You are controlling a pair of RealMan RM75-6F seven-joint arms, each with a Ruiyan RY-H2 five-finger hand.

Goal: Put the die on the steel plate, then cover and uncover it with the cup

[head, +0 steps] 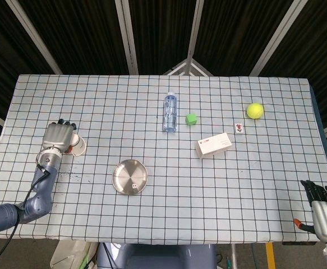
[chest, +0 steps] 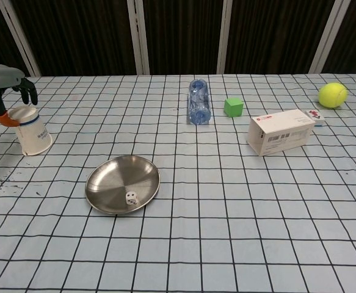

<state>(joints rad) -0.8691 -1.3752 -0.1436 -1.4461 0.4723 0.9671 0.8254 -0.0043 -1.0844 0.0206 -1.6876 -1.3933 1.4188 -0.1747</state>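
Die: the small white cube die with dark pips (chest: pixel 130 198) already lies inside the round steel plate (chest: pixel 113 178), toward its near rim, so the first part of the task looks done.
Cup: the white paper cup with a blue band (chest: pixel 32 130) stands upside down on the checked tablecloth (chest: pixel 226 232), up and to the left of the plate and apart from it, leaning slightly.
Left hand: the grey left hand with dark fingertips (chest: pixel 3 85) sits over the cup's upturned base, thumb on one side and fingers arched over the far side. Whether it actually grips the cup I cannot tell, since both views leave the contact unclear.
Right hand: the right hand (head: pixel 324 208) hangs at the table's near right corner, fingers apart, holding nothing.
Handling: the cup is probably very light, thin-walled and easy to crush or tip, so a gentle hold is wanted.
Where to hold: around the narrow closed end or upper wall, from opposite sides, keeping the open mouth down.
Plate: smooth steel, likely slippery, so the die may skid if the cup's rim nudges it.
Nearby: a clear plastic bottle lying on its side (chest: pixel 198 101) and a green cube (chest: pixel 233 107) stay well clear.
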